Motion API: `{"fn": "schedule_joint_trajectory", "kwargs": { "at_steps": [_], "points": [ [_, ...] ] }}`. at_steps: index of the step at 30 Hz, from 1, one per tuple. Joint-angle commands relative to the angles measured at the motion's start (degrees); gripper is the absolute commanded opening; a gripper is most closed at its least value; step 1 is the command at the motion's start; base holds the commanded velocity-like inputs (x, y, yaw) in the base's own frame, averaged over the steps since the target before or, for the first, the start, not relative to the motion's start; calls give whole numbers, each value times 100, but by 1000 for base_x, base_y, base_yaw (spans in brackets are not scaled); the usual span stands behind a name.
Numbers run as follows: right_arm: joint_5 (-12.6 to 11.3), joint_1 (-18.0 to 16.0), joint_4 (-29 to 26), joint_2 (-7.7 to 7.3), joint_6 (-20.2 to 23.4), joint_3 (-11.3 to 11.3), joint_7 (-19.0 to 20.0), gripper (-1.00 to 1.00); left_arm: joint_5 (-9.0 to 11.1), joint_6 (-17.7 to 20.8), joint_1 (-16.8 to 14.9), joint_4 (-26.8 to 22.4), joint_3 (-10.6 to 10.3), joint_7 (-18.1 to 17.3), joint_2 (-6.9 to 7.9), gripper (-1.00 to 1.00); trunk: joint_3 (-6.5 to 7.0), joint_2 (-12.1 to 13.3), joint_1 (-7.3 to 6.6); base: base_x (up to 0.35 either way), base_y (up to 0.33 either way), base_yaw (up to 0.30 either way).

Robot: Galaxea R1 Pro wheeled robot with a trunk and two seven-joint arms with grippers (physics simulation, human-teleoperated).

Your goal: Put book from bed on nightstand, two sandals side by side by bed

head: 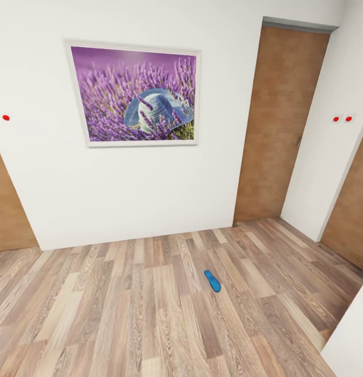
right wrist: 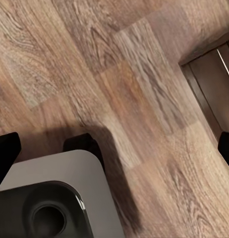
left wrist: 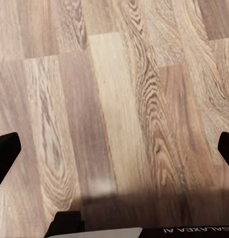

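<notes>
One small bright blue sandal point(head: 212, 280) lies flat on the wood-plank floor point(head: 123, 303), a little right of centre in the head view and well short of the white wall. My left gripper point(left wrist: 114, 153) hangs open over bare planks, its black fingertips point(left wrist: 5, 159) at the frame's edges with nothing between them. My right gripper point(right wrist: 114, 151) is likewise open above the floor, a fingertip point(right wrist: 5, 153) showing at each side. The book, the bed and the nightstand are out of view.
A framed lavender picture point(head: 136, 94) hangs on the wall ahead. A brown door point(head: 278, 125) stands at the right, with other brown panels at both edges. A white corner point(head: 351, 335) intrudes at lower right. My grey base point(right wrist: 50, 198) and a dark frame point(right wrist: 211, 74) appear below the right gripper.
</notes>
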Motion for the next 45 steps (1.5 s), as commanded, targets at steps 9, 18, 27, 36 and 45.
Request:
{"fn": "schedule_joint_trajectory", "kwargs": {
  "at_steps": [9,18,27,36,45],
  "points": [
    [-19,-9,-42,26,-5,19,25,100,-1,-18,-3,3,6,4,-6,100,-6,-2,3,319,0,0],
    [7,-44,-408,507,13,56,-196,100,2,-32,-1,-8,10,14,-5,100,-6,-2,3,319,0,0],
    [187,-54,-923,647,47,75,-978,100,0,-35,-8,-69,11,15,0,100,-6,-2,3,316,0,0],
    [897,-55,-955,663,69,73,-1089,100,-26,-31,-8,-348,5,15,-8,100,-6,-2,3,236,0,0],
    [1006,-55,-953,667,36,66,-1073,100,12,-32,-9,-401,13,15,-1,100,-6,-2,3,32,0,0]
  ]
}}
